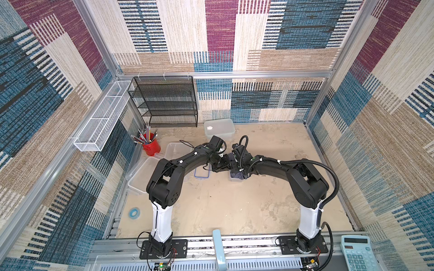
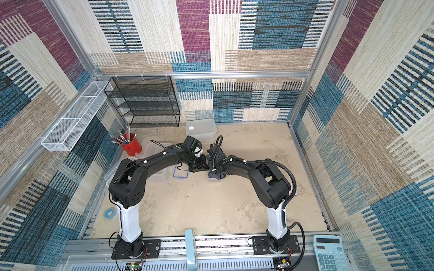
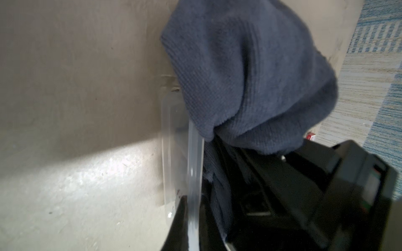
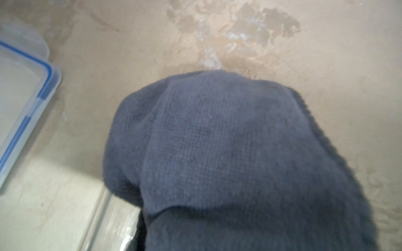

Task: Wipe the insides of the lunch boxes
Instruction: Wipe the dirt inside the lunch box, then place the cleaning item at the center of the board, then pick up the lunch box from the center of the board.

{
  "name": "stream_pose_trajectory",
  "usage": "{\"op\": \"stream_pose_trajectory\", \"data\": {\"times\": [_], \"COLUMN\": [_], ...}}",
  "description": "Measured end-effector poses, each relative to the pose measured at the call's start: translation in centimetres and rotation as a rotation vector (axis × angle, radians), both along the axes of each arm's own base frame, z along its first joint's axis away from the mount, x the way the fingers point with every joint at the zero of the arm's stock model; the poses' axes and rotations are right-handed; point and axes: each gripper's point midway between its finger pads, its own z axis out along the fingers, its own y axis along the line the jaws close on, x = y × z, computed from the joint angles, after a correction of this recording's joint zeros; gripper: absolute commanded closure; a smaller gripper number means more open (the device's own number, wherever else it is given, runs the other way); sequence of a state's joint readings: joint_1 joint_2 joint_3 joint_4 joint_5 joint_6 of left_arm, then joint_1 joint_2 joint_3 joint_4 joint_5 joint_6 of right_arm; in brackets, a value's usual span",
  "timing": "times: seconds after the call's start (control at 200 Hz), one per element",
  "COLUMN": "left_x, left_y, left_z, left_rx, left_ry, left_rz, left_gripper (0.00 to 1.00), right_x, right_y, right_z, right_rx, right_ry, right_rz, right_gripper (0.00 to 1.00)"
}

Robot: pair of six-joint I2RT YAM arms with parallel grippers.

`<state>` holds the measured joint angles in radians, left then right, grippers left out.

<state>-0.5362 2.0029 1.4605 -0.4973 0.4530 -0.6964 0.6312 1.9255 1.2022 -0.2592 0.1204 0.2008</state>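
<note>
Right jaws, closed on cloth (image 1: 237,174), sit directly over small lunch box (image 1: 235,180); left jaws clamp its left-edge-side wall.

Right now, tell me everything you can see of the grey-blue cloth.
The cloth is dark grey-blue and soft, with a fine waffle-like weave. It is bunched into a rounded wad rather than spread flat, with folds and one hemmed edge showing. The right hand is shut on it, and the fabric drapes over that hand and hides its tips. Near the table's middle it hangs over the small lunch box and seems pressed into it, against the clear wall. One small brownish speck shows on it.
</note>
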Motion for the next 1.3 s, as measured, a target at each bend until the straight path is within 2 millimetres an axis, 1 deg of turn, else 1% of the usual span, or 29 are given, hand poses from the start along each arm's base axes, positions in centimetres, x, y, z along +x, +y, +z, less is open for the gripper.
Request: {"op": "stream_pose_trajectory", "data": {"times": [0.115,0.165,0.215,0.265,0.326,0.416,0.461,0.561,0.636,0.696,0.766,0.826,0.886,0.947,1.092,1.207,1.232,1.252,1.297], "left_x": [-0.2,-0.4,-0.5,-0.6,-0.6,-0.6,-0.6,-0.6,-0.5,-0.4,-0.3,-0.1,-0.1,0.1,0.4,0.6,0.6,0.7,0.7], "left_y": [0.1,0.2,0.3,0.3,0.4,0.7,0.7,0.8,1.0,1.1,1.2,1.3,1.4,1.6,2.4,2.8,2.8,2.9,3.0], "left_z": [-0.3,-0.5,-0.6,-0.6,-0.7,-0.8,-0.9,-0.9,-1.0,-1.1,-1.2,-1.3,-1.4,-1.6,-2.2,-2.2,-2.2,-2.2,-2.2], "left_rx": [0.010,0.015,0.016,0.017,0.020,0.035,0.039,0.047,0.056,0.067,0.073,0.079,0.084,0.086,0.109,0.112,0.112,0.113,0.115], "left_ry": [0.019,0.032,0.036,0.035,0.035,0.029,0.028,0.030,0.028,0.027,0.033,0.031,0.035,0.037,0.040,0.039,0.039,0.039,0.037], "left_rz": [-0.012,-0.015,-0.018,-0.020,-0.023,-0.022,-0.024,-0.025,-0.021,-0.020,-0.019,-0.019,-0.017,-0.016,-0.003,0.000,0.001,0.003,0.003], "left_gripper": [1.00,1.00,1.00,1.00,1.00,1.00,1.00,1.00,1.00,1.00,1.00,1.00,1.00,1.00,1.00,1.00,1.00,1.00,1.00], "right_x": [-2.0,-2.4,-2.5,-2.1,-1.3,0.2,0.6,1.5,2.1,2.3,2.3,2.1,2.0,1.9,1.5,1.3,1.3,1.3,1.3], "right_y": [0.8,1.0,1.3,1.2,0.9,0.5,0.4,-0.4,-1.6,-2.9,-4.6,-6.1,-7.6,-9.1,-12.8,-15.9,-16.4,-16.8,-17.7], "right_z": [0.7,1.6,3.1,4.7,6.9,10.2,11.7,15.7,18.4,19.9,20.9,21.3,20.9,19.8,16.3,14.5,14.2,14.1,14.0], "right_rx": [0.087,0.138,0.210,0.278,0.349,0.410,0.429,0.463,0.470,0.465,0.446,0.424,0.390,0.346,0.220,0.139,0.128,0.120,0.097], "right_ry": [0.086,0.108,0.121,0.123,0.109,0.058,0.033,-0.039,-0.101,-0.142,-0.173,-0.193,-0.199,-0.188,-0.126,-0.104,-0.100,-0.098,-0.100], "right_rz": [0.069,0.088,0.099,0.097,0.089,0.075,0.079,0.073,0.056,0.036,0.002,-0.028,-0.065,-0.107,-0.213,-0.294,-0.309,-0.320,-0.344], "right_gripper": [1.00,1.00,1.00,1.00,1.00,1.00,1.00,1.00,1.00,1.00,1.00,1.00,1.00,1.00,1.00,1.00,0.95,0.89,0.67]}}
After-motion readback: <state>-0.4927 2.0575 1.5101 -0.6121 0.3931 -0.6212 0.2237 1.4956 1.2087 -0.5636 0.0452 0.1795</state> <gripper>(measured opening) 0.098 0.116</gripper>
